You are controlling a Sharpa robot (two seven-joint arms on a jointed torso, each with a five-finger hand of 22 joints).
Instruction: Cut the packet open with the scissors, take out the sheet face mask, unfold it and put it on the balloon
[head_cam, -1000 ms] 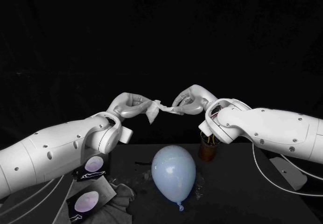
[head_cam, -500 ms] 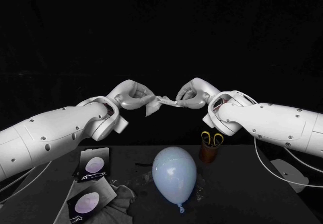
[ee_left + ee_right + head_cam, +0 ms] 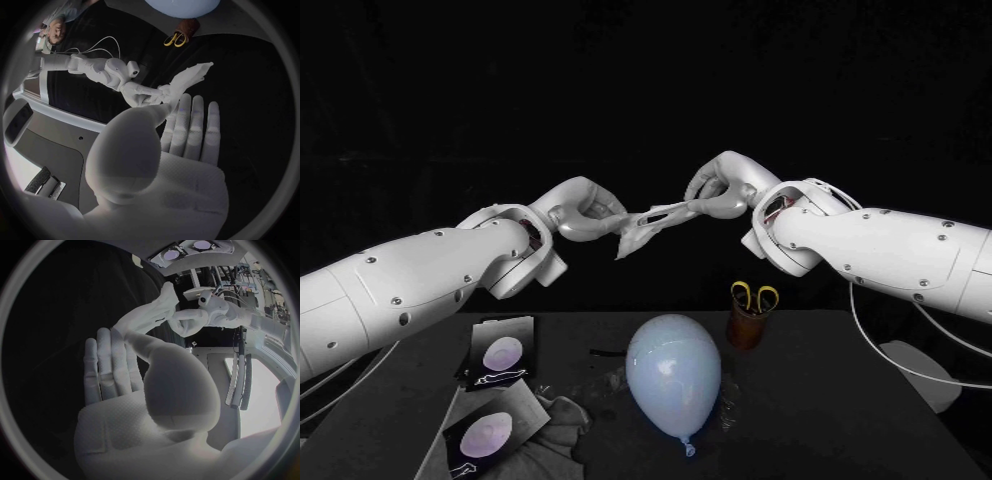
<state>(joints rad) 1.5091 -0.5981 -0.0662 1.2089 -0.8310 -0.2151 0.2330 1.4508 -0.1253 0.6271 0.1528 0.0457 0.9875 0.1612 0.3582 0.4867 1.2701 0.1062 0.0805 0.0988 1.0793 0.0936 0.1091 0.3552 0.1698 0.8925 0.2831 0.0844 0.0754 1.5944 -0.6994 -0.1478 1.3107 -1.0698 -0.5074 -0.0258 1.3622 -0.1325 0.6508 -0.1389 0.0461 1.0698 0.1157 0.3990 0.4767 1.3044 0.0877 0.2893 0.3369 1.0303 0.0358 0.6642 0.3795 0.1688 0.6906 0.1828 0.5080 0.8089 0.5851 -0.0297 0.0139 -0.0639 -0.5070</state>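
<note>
High above the table, my left hand and right hand each pinch an end of the white sheet mask, which stretches between them as a crumpled, partly folded strip. The left wrist view shows the mask beyond my left hand, and the right wrist view shows the mask past my right hand. The pale blue balloon lies on the table below, knot toward me. The yellow-handled scissors stand in a brown cup right of the balloon.
Two face mask packets lie at the table's left, with a crumpled grey cloth beside them. A white cable runs off the table's right side.
Both hands have drawn slightly apart. The mask between them has stretched into a longer strip.
</note>
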